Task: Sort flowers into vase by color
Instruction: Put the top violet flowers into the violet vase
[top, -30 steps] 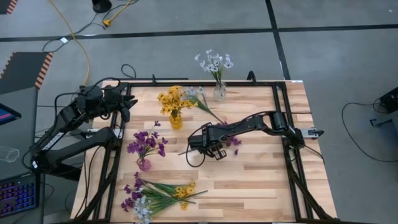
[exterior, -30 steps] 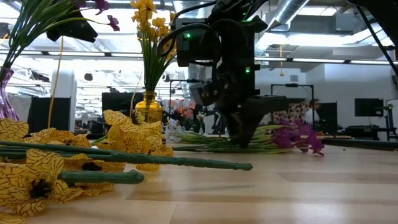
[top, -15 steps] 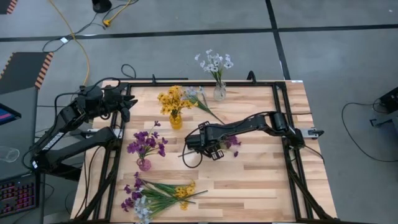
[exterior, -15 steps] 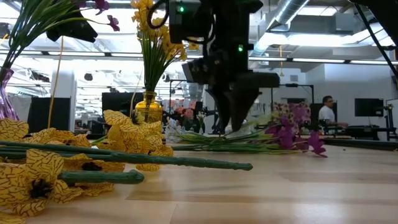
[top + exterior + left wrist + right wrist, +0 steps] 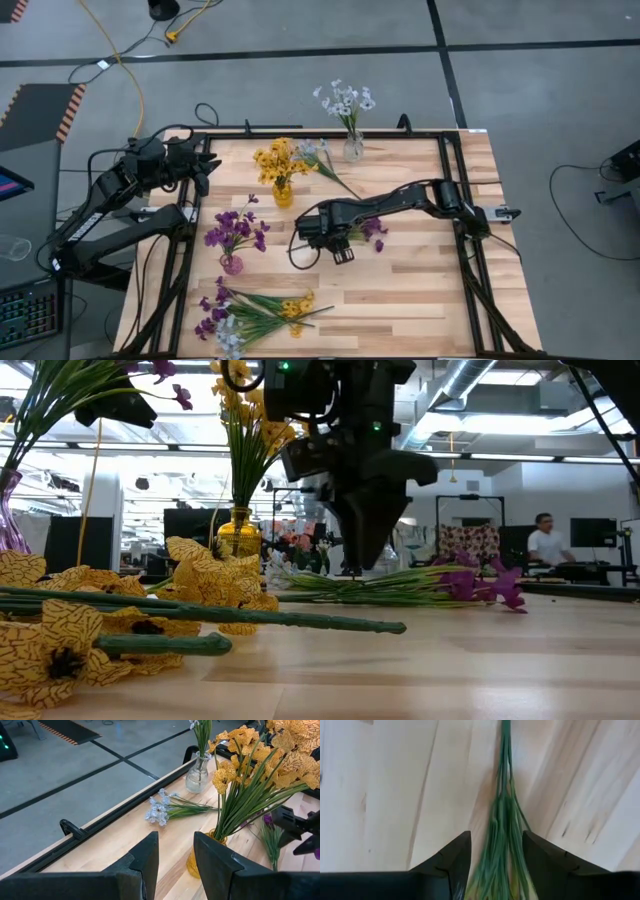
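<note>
From above, the right pincer (image 5: 322,236) sat mid-worktop (image 5: 420,290) over a purple flower spray (image 5: 372,229), its fingers hidden. Its wrist view showed them parted around the green stems (image 5: 504,840), not gripping. The left pincer (image 5: 205,163) waited at the worktop's far-left corner, narrowly parted.

The bench (image 5: 400,290) is pale, smooth wooden planks with a matt finish, framed by black metal rails (image 5: 460,200). The flowers (image 5: 110,600) look like thin cloth petals on smooth plastic stems. Clear glossy glass vases (image 5: 196,772) stand on it. Both arms are matt dark plastic or metal.
</note>
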`<state>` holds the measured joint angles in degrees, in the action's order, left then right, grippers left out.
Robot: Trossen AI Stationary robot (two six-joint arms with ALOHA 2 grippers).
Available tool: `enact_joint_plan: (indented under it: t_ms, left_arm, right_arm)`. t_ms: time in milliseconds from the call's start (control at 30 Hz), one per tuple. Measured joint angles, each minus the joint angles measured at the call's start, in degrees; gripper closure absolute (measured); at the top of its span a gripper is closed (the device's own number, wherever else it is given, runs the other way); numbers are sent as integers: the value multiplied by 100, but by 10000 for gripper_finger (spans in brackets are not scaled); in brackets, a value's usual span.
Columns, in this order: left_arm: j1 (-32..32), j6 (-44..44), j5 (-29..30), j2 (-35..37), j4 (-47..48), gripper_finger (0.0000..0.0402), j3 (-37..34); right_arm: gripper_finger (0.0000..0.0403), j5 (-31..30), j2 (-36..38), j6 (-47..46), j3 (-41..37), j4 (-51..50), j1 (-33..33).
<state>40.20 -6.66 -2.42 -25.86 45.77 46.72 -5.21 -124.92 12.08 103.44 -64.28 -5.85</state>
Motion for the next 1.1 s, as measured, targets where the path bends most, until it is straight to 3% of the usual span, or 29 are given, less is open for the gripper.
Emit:
enact_joint_plan:
  t_ms: [700,1100]
  left_arm:
    - [1,2,0,0,1,291,0]
    - [1,0,-2,1,1,291,0]
  right_arm:
    - [198,-114,-7,48,-614,861,253]
    - [202,81,-4,298,-616,718,273]
